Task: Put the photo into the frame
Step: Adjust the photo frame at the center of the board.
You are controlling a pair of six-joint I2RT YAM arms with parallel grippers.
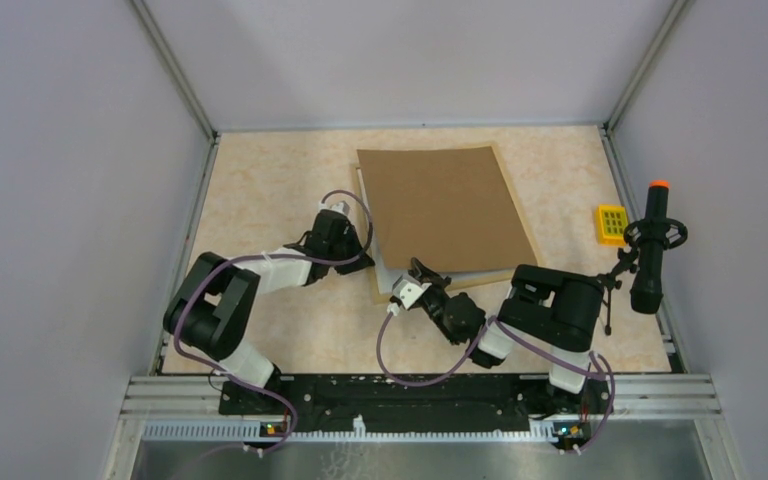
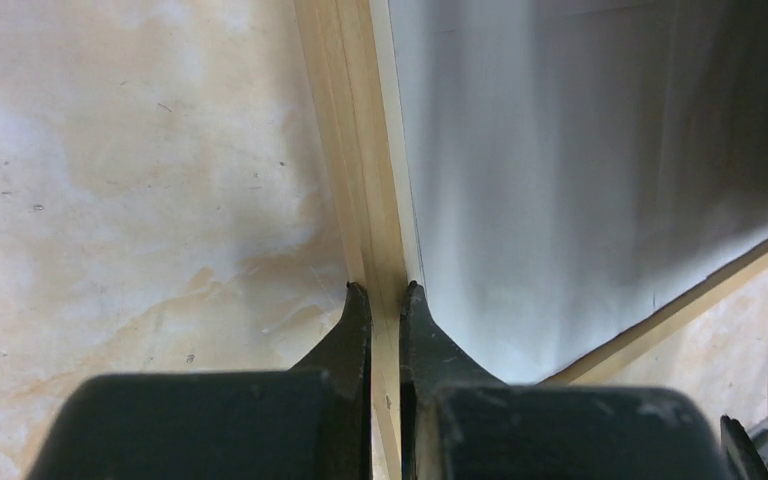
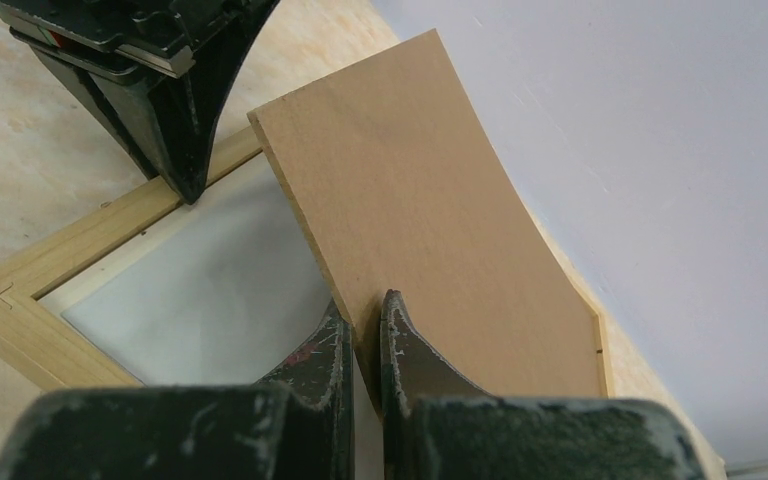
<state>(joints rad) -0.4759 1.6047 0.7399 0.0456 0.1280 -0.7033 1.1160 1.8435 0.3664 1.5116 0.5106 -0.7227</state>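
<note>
Pale grey walls (image 1: 60, 150) close in a beige, marbled tabletop (image 1: 260, 200). The frame (image 2: 352, 150) lies flat at the middle of it. Its longer sides seem to run away from the arm bases toward the far wall, skewed slightly.

A brown backing board (image 1: 445, 205) covers most of the frame. The board's near edge is raised off the frame and the board is bowed. A pale sheet (image 3: 210, 300) lies inside the frame under the board; whether it is the photo cannot be told.

The left fingers (image 2: 355, 320) are pinched on the frame's left rail, one tip on each side of the wood. The right fingers (image 3: 325, 345) are clamped on the board's raised edge, above the frame's near side.

Right of the frame stand a black tool (image 1: 652, 250) and a yellow block (image 1: 612, 223).
</note>
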